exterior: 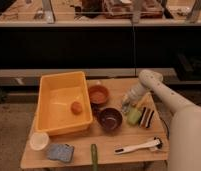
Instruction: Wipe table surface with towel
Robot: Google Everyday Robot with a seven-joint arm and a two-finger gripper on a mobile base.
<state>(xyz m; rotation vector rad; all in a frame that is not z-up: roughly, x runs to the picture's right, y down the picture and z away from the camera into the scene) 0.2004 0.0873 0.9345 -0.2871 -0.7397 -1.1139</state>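
A blue-grey folded towel (60, 152) lies at the front left corner of the wooden table (119, 135), next to a white cup (39, 141). My gripper (126, 104) is at the end of the white arm (159, 92), which reaches in from the right. It hangs low over the table's middle right, between the orange bowl (98, 93) and a green sponge (133, 116). It is far from the towel and nothing shows in it.
A yellow tub (54, 85) with an orange ball (77, 107) fills the left half. A dark bowl (110, 119) stands at the centre, with a dark striped sponge (146, 116) at the right. A white brush (139, 146) and a green stick (94, 155) lie along the front edge.
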